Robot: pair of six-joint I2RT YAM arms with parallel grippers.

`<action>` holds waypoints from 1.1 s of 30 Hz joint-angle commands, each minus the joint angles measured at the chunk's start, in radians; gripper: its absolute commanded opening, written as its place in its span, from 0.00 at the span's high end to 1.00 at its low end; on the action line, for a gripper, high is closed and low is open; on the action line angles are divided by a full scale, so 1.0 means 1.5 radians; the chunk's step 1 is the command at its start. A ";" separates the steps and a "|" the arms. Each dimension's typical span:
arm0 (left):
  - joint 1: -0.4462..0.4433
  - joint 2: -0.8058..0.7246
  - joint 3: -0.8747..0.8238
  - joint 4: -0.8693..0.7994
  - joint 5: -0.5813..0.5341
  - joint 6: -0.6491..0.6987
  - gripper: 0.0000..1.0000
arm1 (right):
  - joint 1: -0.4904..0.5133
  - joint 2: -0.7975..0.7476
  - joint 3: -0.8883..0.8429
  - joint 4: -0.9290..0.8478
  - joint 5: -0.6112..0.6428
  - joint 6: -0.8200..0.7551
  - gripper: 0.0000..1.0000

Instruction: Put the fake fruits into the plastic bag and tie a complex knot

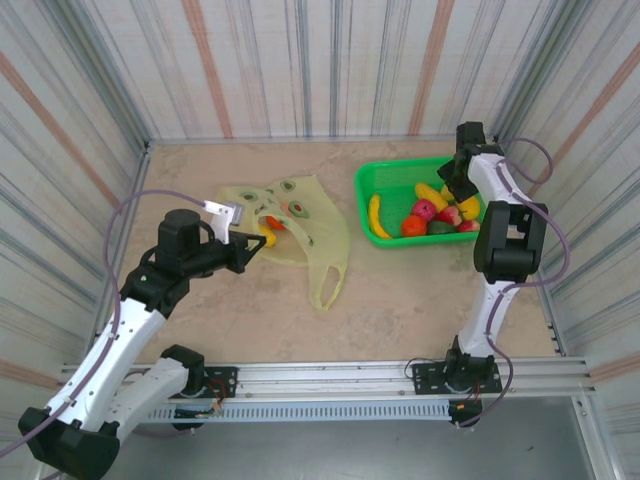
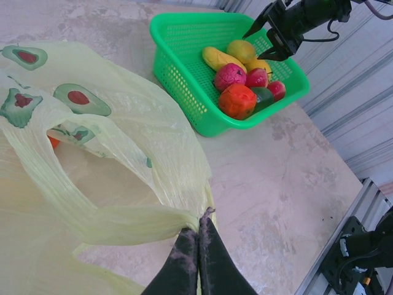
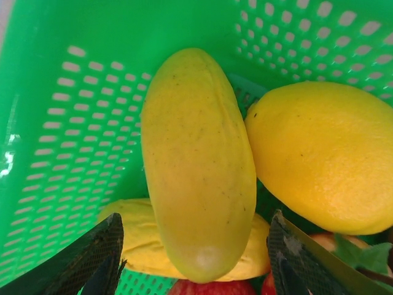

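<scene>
Yellow-green plastic bag (image 1: pixel 300 225) lying on counter (image 1: pixel 400 290) left of green basket (image 1: pixel 372 175), left gripper (image 2: pixel 198 236) fingers clamping its handle (image 2: pixel 123 224). Right gripper (image 3: pixel 196 246) fingers hanging open astride plump yellow fruit inside basket; glossy skin possibly slipping, lemon (image 3: pixel 319 153) beside possibly jamming one finger.

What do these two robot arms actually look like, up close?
Both the left arm and right arm have white tube segments joined by chunky black joints. A greyish-purple cable loops alongside each. The left gripper has two slim black fingers, scuffed pale; the right gripper has black wedge-shaped ones.
</scene>
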 commanded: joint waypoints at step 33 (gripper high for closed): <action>0.028 0.004 -0.002 -0.005 -0.002 -0.002 1.00 | 0.075 -0.332 -0.250 0.197 -0.223 -0.088 0.64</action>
